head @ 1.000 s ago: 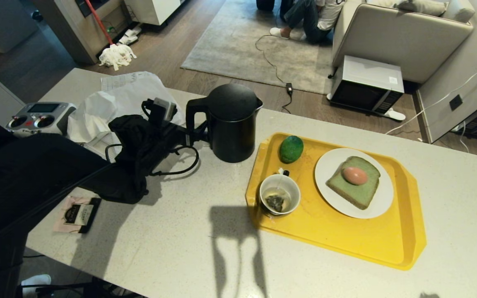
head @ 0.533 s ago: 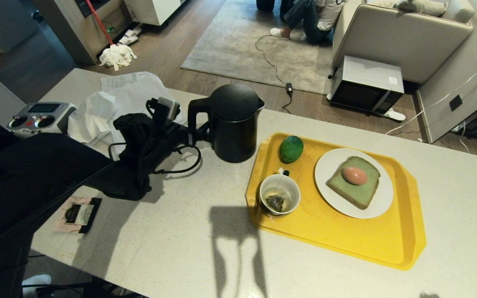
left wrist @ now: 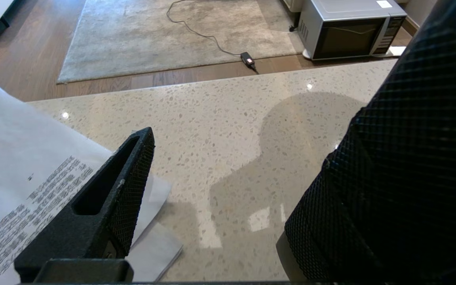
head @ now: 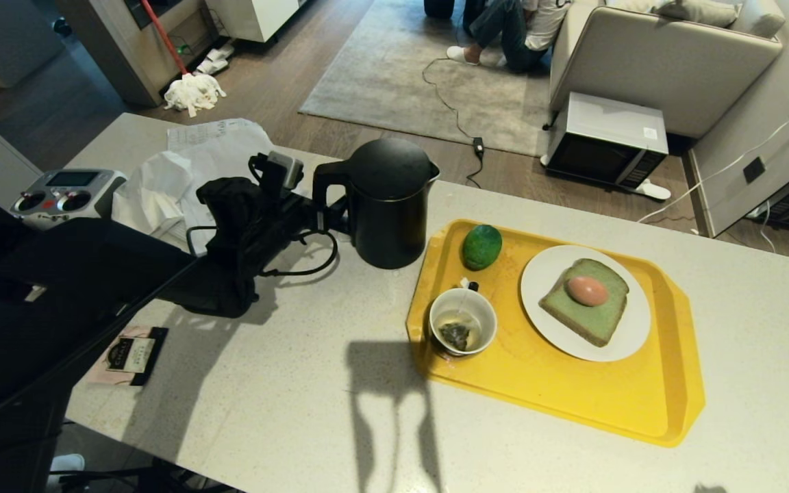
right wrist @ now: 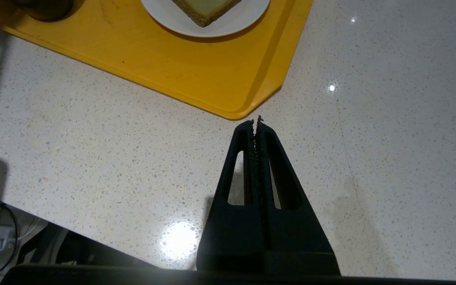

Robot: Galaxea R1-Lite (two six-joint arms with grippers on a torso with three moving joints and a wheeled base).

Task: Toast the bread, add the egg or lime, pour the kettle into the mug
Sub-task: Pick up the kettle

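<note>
The tall black kettle (head: 387,205) stands on the counter left of the yellow tray (head: 538,390). My left gripper (head: 322,218) is open, right at the kettle's loop handle (head: 320,195). In the left wrist view only bare counter shows inside the left gripper (left wrist: 247,130). On the tray, the egg (head: 587,290) rests on the green bread (head: 590,318), which lies on a white plate (head: 631,335). The lime (head: 481,246) and the mug (head: 463,322), with a tea bag inside, are also there. My right gripper (right wrist: 256,120) is shut and empty, low over the counter by the tray's corner (right wrist: 236,107).
A grey remote controller (head: 66,195), loose papers (head: 209,147) and a tea packet (head: 131,352) lie on the counter's left side. Beyond the far edge, a microwave (head: 607,140) sits on the floor, with a sofa (head: 668,55) behind it. A person (head: 518,24) sits on the rug.
My left arm has reached further right, bringing the open gripper up to the kettle's handle. The kettle has shifted slightly to the right. The right arm has kept still.
</note>
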